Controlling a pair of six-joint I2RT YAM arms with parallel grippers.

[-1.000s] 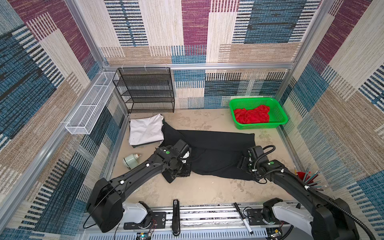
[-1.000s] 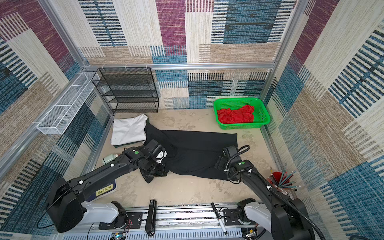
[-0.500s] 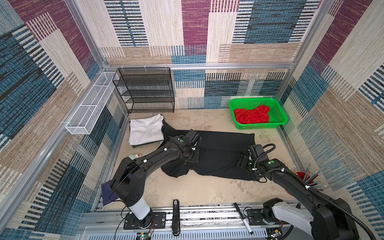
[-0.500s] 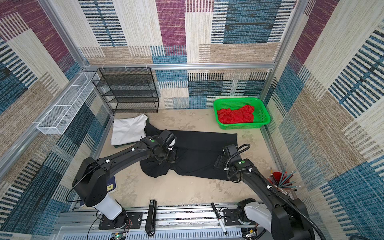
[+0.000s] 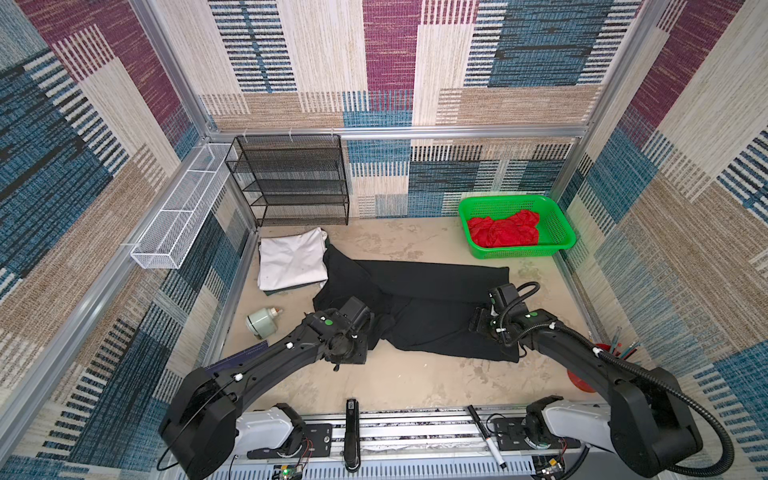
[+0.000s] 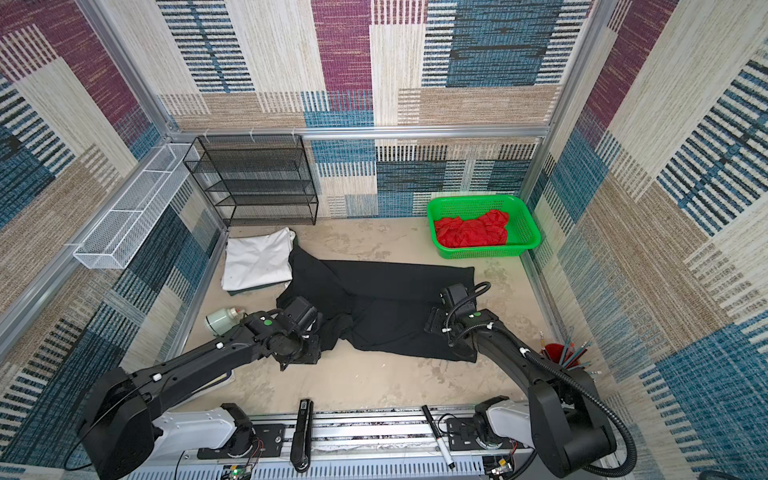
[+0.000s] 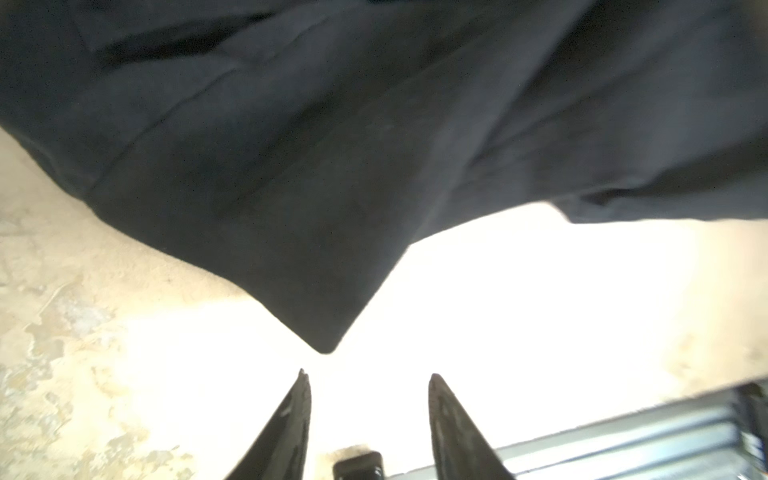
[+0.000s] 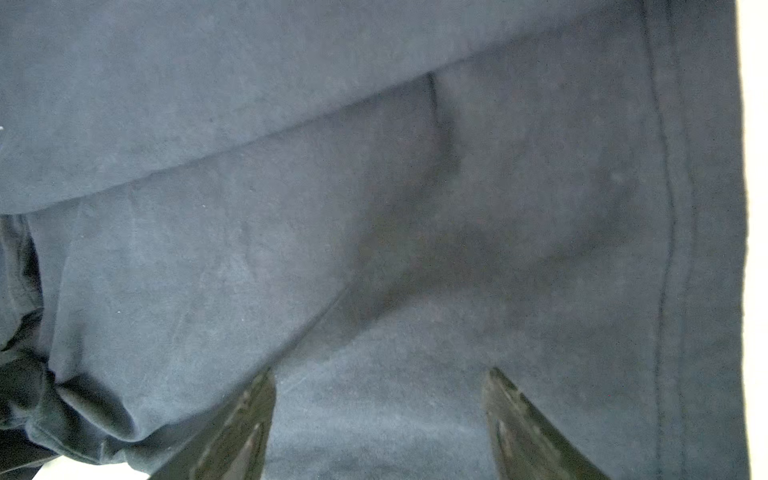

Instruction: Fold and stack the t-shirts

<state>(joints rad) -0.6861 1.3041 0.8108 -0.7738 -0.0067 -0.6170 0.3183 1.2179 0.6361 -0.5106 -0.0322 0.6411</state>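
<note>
**Both hands released at the black t-shirt**

The black t-shirt lies spread on the sandy surface, with its cloth bunched in folds at the left part. The left hand is released: its two fingers stand apart with nothing between them, and a corner of the black cloth lies just in front of the tips. The right hand is also released, its fingers wide apart over the shirt's right end, near the hem. The white t-shirt lies folded at the back left, just beside the black one. The red t-shirt is crumpled inside the green basket.
</note>
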